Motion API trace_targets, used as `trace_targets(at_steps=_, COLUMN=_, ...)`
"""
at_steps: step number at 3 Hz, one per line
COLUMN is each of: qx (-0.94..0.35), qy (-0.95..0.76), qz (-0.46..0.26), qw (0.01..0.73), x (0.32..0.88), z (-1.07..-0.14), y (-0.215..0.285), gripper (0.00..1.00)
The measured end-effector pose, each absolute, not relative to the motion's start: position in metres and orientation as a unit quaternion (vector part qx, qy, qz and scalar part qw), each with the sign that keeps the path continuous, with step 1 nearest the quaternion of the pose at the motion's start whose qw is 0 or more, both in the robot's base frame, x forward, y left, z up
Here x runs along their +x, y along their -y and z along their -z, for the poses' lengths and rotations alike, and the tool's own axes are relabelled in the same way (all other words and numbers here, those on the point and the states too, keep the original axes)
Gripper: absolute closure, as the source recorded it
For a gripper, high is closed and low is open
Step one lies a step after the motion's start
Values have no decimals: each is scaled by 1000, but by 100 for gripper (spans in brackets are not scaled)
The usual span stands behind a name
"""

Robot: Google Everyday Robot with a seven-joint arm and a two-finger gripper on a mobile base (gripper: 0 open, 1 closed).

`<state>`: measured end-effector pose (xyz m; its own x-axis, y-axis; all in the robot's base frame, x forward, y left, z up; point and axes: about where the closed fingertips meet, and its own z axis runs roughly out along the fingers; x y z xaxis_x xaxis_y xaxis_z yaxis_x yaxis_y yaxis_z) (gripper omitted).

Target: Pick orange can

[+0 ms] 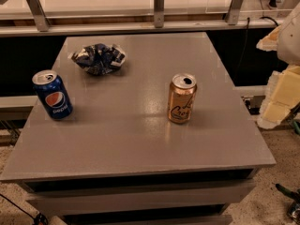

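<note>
A blue can [52, 94] stands upright near the left edge of a grey table [126, 144], its silver top showing. Behind it and further in, toward the back of the table, a crumpled blue and white bag [98, 58] lies flat. Right of the middle stands the orange can [182, 99], upright, with dark script on its side and its opened top facing up; it is well apart from the blue can and the bag. At the right edge of the view, past the table's right side, the pale blocky gripper [281, 95] hangs clear of the orange can, touching nothing on the table. It is wide open.
</note>
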<state>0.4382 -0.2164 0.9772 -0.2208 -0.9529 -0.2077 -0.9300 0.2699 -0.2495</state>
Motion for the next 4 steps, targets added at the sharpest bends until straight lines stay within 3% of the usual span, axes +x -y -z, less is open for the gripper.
trace_targets(at_steps=2, qx=-614, qy=-768, qz=23, qw=178, x=464, z=-967, y=191, gripper=0)
trace_targets(at_steps=4, qx=-644, qy=-744, qz=-25, qw=176, x=496, z=-929, y=136, gripper=0)
